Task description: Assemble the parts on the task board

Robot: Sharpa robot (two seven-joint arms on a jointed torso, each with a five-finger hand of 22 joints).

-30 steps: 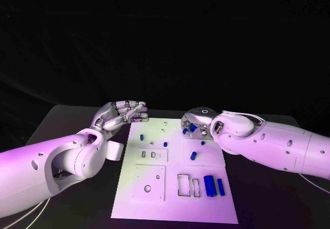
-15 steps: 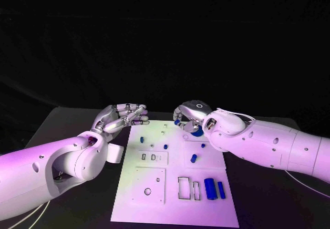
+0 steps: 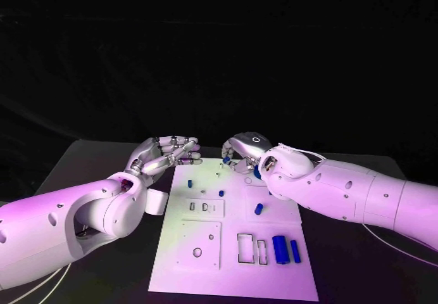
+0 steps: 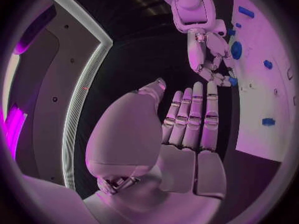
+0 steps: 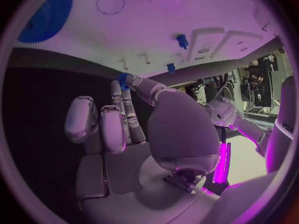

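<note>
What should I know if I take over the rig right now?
Left hand: holds nothing, fingers straight, by the task board's far left corner.
Right hand: pinches a small blue part over the board's far edge.
On the board: a short blue piece lies mid-board; two long blue bars lie beside unfilled rectangular slots.
Left to do: place the pinched part, then probably seat the bars.

The black table [image 3: 82, 164] is covered in its middle by the white task board [image 3: 206, 266], which is laid flat and reaches from near the far edge toward the near edge.
</note>
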